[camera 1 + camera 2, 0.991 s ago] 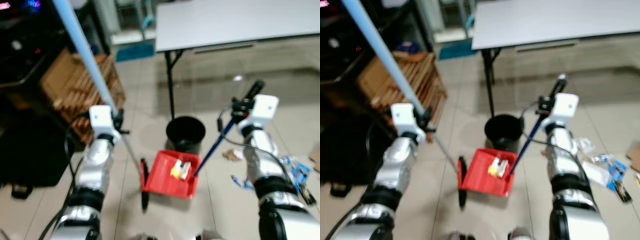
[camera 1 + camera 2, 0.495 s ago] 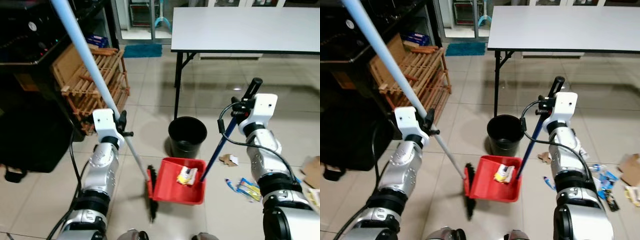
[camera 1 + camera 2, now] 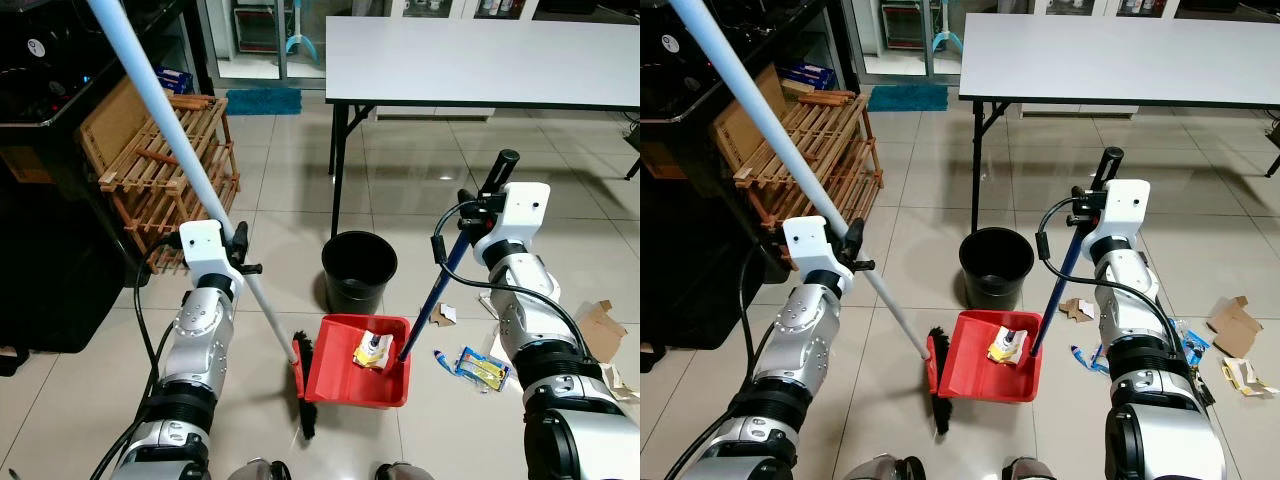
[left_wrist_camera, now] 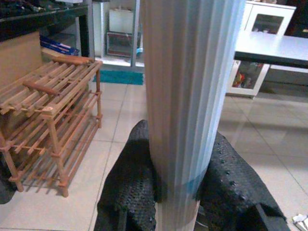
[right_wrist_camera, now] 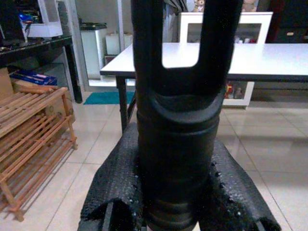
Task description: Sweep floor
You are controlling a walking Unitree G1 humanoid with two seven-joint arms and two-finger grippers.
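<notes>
Far left: a wooden slatted rack (image 3: 165,170) stands against dark shelving. My left claw (image 3: 237,248) is closed on the pale blue broom handle (image 3: 160,110), which rises steeply up and to my left from the grip; in the left wrist view its fingers (image 4: 132,183) press both sides of the ribbed shaft. Below the claw the shaft thins and slants down to my right, ending in the black broom head (image 3: 306,385), which is held just above the tiled floor (image 3: 80,390), touching the left wall of the red dustpan (image 3: 340,375).

Centre: the dustpan hangs just above the floor directly ahead of me, between my two arms and lower than both claws. Inside it lies a small yellow-and-white scrap (image 3: 371,350), probably a crumpled wrapper, though the print is too small to read. Just beyond the dustpan stands a black round bin (image 3: 359,270), beside the leg of a white tabletop (image 3: 480,60).

Right: my right claw (image 3: 478,205) grips the black top end of the dustpan's dark blue handle (image 3: 440,285), which slopes down to my left to the middle of the pan's right side; in the right wrist view the fingers (image 5: 113,192) clasp the black grip. On the floor to the right of the pan lie a cardboard scrap (image 3: 443,314), a blue packet (image 3: 480,367) and a torn cardboard piece (image 3: 597,325).
</notes>
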